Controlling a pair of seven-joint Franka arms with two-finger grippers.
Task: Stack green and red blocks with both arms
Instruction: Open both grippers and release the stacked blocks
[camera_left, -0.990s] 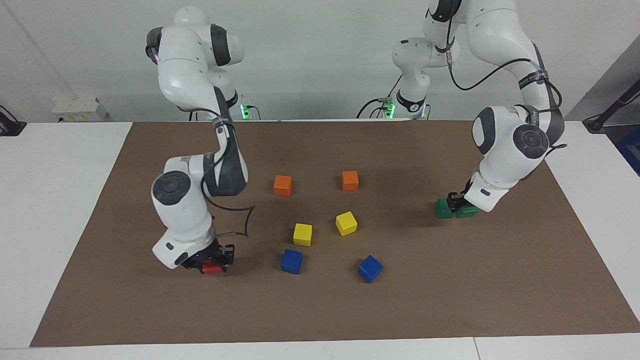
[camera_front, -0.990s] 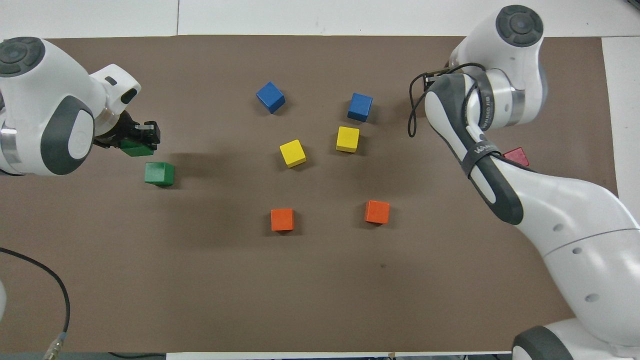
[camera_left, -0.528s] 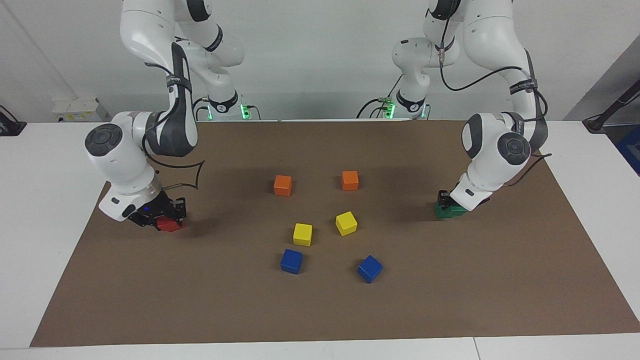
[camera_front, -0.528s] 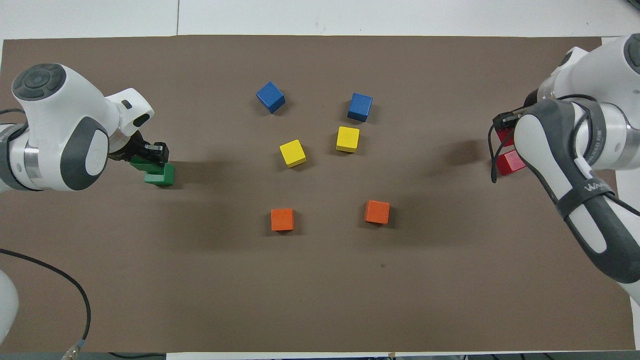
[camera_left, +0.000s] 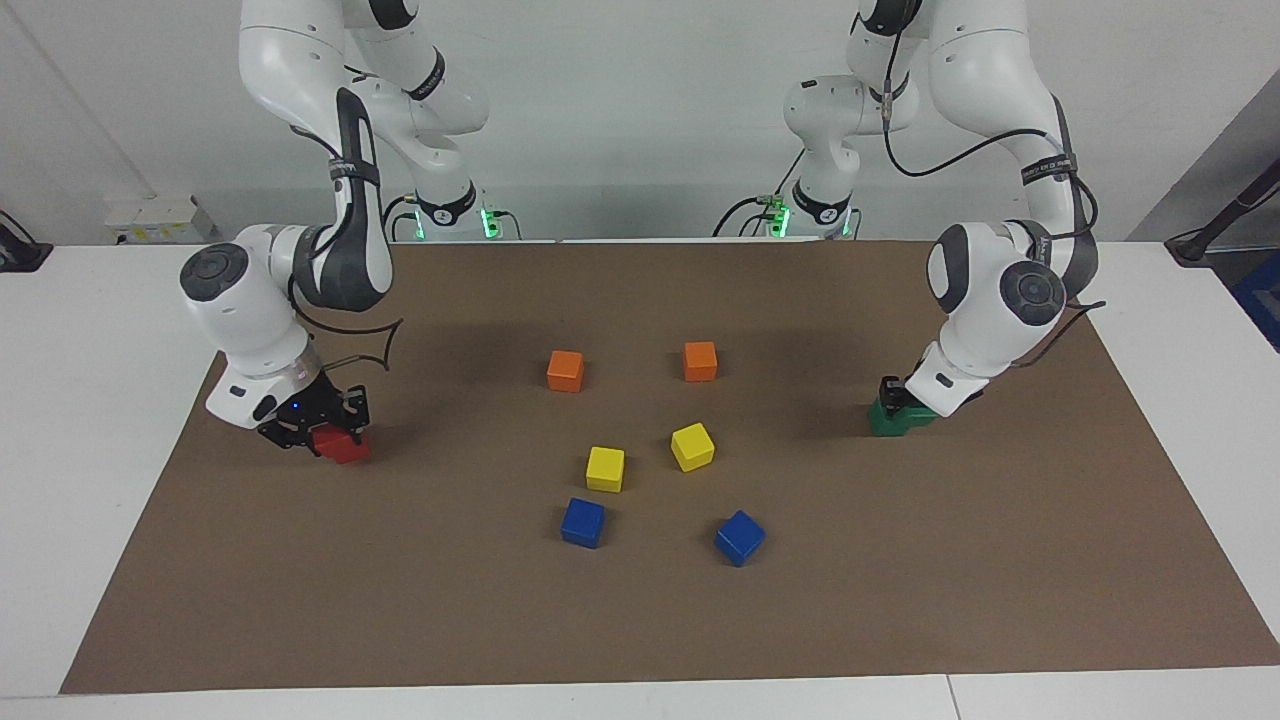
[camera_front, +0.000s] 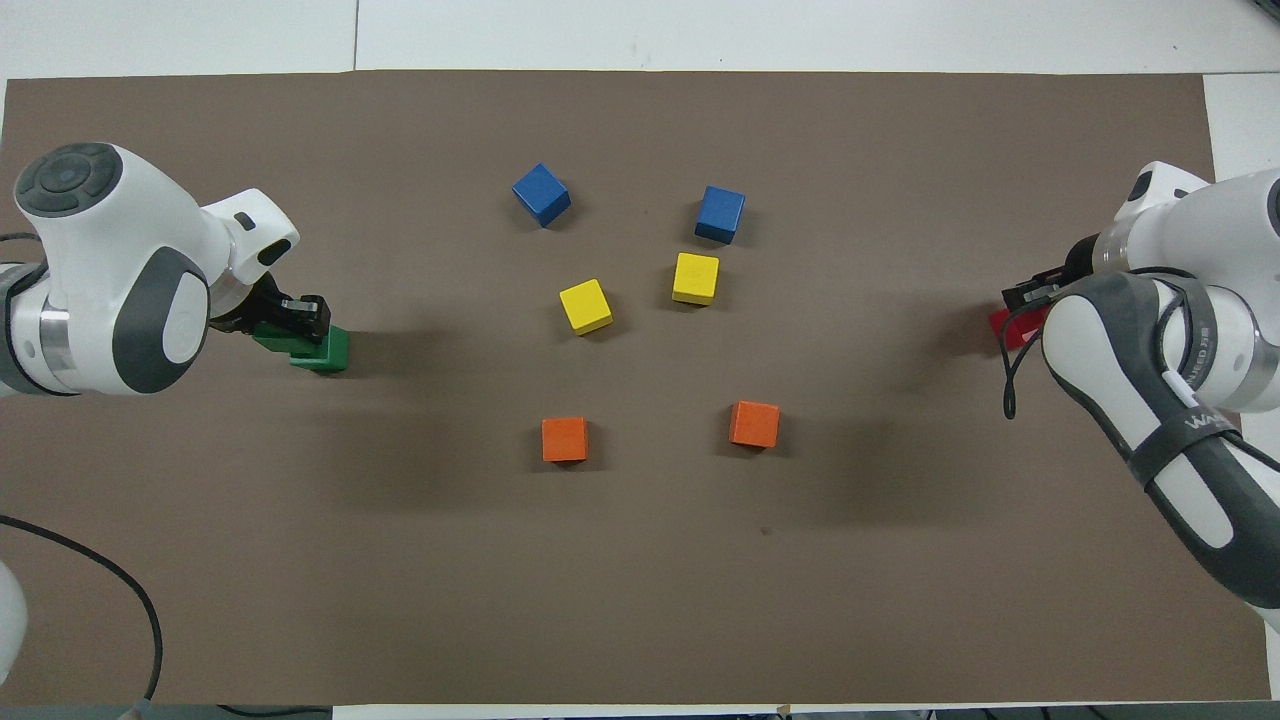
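Both hands, left hand (camera_left: 893, 392) pinching a green block (camera_front: 268, 336) and right hand (camera_left: 318, 424) a red block (camera_left: 337, 441), have now arrived over their partner blocks at opposite ends of the table, so release comes next.

From my remote seat, one high camera faces both arms across the table while another looks steeply down from above their end, and both share the brown mat (camera_left: 900, 600) with its scattered cubes.

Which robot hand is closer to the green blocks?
The left hand: it is right at the green blocks, shut on the upper one. The right hand is at the table's other end, holding a red block.
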